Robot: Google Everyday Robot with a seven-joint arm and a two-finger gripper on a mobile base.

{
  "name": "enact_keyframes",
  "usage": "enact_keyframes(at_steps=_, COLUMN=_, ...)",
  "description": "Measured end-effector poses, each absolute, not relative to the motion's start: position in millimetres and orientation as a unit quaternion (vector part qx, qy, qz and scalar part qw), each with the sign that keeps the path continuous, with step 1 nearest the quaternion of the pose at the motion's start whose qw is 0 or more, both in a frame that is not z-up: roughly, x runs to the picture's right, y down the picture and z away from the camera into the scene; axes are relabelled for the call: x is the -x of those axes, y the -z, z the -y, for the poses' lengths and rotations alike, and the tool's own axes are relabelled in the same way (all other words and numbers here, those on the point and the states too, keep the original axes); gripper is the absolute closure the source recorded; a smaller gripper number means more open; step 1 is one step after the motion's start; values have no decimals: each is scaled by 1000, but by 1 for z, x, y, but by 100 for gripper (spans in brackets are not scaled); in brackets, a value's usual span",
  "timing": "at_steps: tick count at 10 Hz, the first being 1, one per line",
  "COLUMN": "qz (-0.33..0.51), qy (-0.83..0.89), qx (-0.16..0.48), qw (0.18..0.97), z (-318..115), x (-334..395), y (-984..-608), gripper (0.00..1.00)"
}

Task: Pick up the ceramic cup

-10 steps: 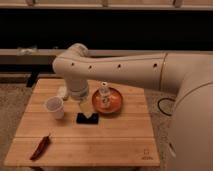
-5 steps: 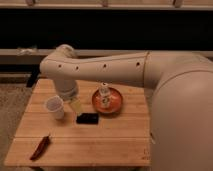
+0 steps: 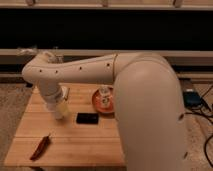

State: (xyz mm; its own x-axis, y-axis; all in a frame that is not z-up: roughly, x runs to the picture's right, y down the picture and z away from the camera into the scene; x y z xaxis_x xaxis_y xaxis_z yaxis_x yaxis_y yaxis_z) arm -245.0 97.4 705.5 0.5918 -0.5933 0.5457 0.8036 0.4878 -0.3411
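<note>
Pale slatted wood: the table (image 3: 75,152) fills the lower left. Nearest on it, at 8 o'clock from the table's centre, lies a red chilli pepper (image 3: 41,147), set slantwise and well apart from everything else. Near the centre is a flat black rectangular object (image 3: 87,118), kind unclear. At 10 o'clock the gripper (image 3: 57,102) hangs from the bent cream arm (image 3: 80,72), wrist pointing down at the tabletop. Directly under it shows a pale form narrowing toward its foot, taken to be the ceramic cup (image 3: 60,113), standing on the wood and mostly masked by the wrist. Whether the gripper is released or clenched on the cup cannot be told. Judged reason for the pose: the arm crosses over from the right with its elbow high, so the wrist drops from above and stays clear of the black object just beside the cup at 3 o'clock. The cup looks upright, long axis vertical, narrow base down. Its mouth presumably faces up into the wrist, but the rim is hidden. Farther back, at 1 o'clock, an orange-red plate (image 3: 96,105) carries a small white bottle (image 3: 105,95), near the cup but apart. Beyond the table runs a light rail (image 3: 190,55) against a dark band.
</note>
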Motion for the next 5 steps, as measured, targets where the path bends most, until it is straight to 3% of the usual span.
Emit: enact_keyframes(at_steps=5, qz=184, qy=393, qx=322, qw=841, z=-113, x=248, y=-737, gripper=20)
